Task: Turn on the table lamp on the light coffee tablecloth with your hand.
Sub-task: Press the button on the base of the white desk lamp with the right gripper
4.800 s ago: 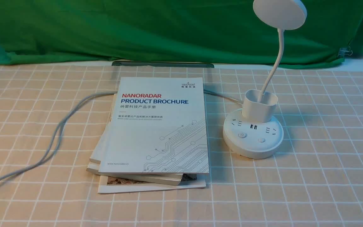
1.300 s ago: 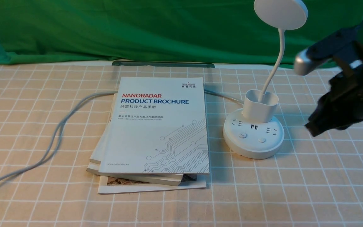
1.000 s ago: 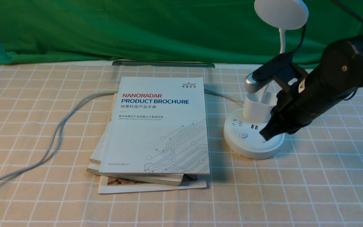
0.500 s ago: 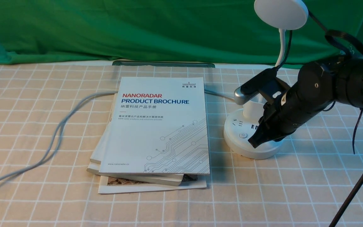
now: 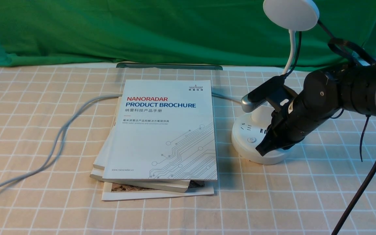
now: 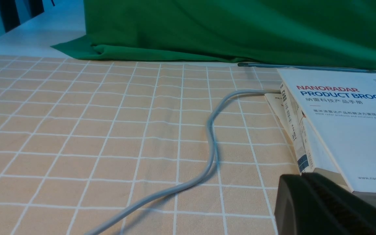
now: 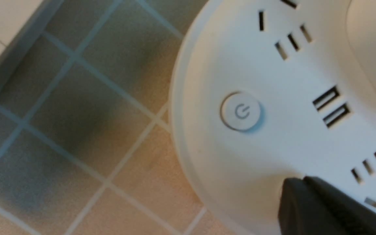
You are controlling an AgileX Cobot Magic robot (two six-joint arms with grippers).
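The white table lamp stands on the light coffee tablecloth (image 5: 305, 195), at the right. Its disc head (image 5: 290, 14) is high up and its round base (image 5: 245, 145) carries sockets and a power button (image 5: 251, 140). My right gripper (image 5: 260, 150) is shut and empty. Its tip is low over the front of the base, just right of the power button. In the right wrist view the shut tip (image 7: 294, 189) lies over the base (image 7: 273, 75), apart from the power button (image 7: 241, 111). The arm hides the cup holder and the second button. My left gripper (image 6: 302, 182) is shut, raised beside the brochures.
A stack of brochures (image 5: 165, 130) lies left of the lamp, also in the left wrist view (image 6: 348, 124). A grey cable (image 5: 60, 133) runs from the lamp behind the stack and across the cloth at left. A green backdrop cloth (image 5: 142, 29) hangs at the back.
My right arm has come in from the right and dropped its shut tip onto the lamp base. In the last half second it has barely shifted, a little left and down.
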